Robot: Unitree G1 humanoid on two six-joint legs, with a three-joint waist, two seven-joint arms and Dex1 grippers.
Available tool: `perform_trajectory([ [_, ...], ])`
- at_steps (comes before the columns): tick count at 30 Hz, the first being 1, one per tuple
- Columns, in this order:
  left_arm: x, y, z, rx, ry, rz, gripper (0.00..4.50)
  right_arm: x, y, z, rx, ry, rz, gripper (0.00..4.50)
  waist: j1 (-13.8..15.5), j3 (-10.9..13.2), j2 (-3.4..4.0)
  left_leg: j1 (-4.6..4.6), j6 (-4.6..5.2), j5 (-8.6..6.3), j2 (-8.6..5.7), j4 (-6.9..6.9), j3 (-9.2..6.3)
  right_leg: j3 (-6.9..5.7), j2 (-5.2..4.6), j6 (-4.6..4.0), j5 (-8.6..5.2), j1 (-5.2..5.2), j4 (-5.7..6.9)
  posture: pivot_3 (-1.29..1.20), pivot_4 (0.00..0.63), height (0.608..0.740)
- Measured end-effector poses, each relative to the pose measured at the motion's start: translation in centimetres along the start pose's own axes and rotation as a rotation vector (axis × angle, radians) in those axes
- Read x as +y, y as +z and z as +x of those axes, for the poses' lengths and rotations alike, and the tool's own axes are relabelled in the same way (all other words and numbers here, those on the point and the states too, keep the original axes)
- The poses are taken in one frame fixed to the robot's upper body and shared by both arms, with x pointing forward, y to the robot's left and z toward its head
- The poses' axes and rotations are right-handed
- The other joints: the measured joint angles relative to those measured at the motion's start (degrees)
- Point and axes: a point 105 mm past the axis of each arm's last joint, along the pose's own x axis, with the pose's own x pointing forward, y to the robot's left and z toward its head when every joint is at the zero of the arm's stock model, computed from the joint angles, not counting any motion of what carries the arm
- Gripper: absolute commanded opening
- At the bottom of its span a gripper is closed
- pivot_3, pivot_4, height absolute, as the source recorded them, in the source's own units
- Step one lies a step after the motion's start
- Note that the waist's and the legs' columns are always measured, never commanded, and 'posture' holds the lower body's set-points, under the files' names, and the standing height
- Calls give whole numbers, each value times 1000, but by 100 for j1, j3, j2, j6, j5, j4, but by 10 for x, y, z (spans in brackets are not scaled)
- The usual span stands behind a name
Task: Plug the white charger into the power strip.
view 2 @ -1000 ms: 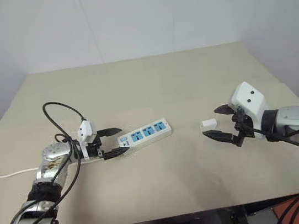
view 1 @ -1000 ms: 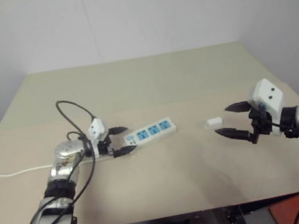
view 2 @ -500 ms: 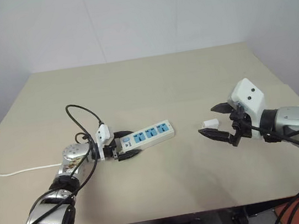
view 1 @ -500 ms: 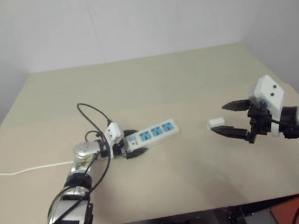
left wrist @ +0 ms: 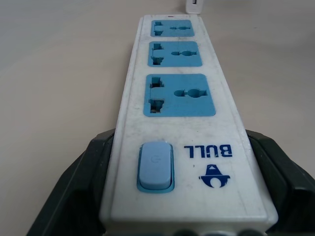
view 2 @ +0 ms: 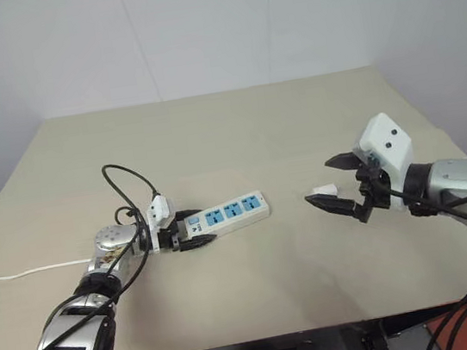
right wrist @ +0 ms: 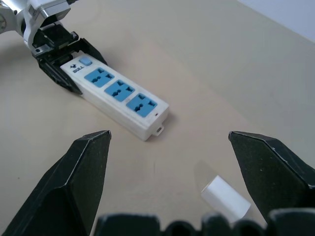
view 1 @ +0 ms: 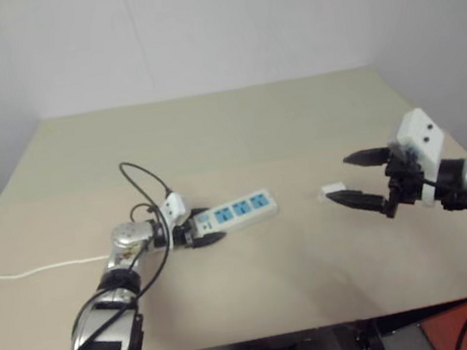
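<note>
A plain beige surface (view 2: 236, 131) stands against a bare white wall, carrying little beyond the task's two things.

The left end effector (view 2: 183, 235) has its black fingers (left wrist: 74, 187) pressed in against the two long sides of the power strip (view 2: 226, 213) at its switch end, pinching it flat on the surface; the left wrist view looks along the strip's three blue socket faces, all of them vacant. The strip's white cord (view 2: 21, 274) runs off toward the robot's left edge of the surface.

The right end effector (view 2: 336, 181) hovers with its fingers (right wrist: 83, 162) spread wide. The white charger (view 2: 323, 189) lies on the surface just beside and beneath those tips, untouched, and well apart from the strip's far end.

So the strip looks secured, which is a first step done. Everything else remains, by my reading: the right end effector must come down over the charger, close on it, carry it across to the strip, line its prongs up with one blue face and press it in. Which way the prongs face cannot be told.
</note>
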Motion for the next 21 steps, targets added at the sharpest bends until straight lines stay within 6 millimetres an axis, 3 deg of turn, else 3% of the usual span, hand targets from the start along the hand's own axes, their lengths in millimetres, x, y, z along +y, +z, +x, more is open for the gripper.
perform_trajectory([
  [4, -8, 4, 3, -18, -60, 15, 3317, 0, 1, 7, 8, 24, -18, 4500, 10, 0, 0, -3, 0, 0, -1, 0, -1, -1, -1, 0, 0, -1, 0, 0, 150, 740],
  [10, -31, 8, 7, -34, -214, 42, 3317, -21, -24, 17, 207, 67, -203, 4500, 11, 0, 1, -24, 0, 0, -3, 4, -2, -7, -2, 2, 1, -13, 0, 0, 150, 740],
  [15, -48, 8, 9, -16, -274, 68, 3317, -39, -29, 37, 321, 177, -313, 4500, -22, 0, 3, -23, 0, 0, 0, 6, 0, -4, 1, 2, 1, -20, -1, 0, 150, 740],
  [21, -58, 8, 10, 8, -268, 100, 3317, -47, -40, 56, 482, 342, -438, 4500, -7, -2, 6, -22, -1, 0, 1, 6, -2, -5, 0, 1, 2, -21, 3, 0, 150, 740],
])
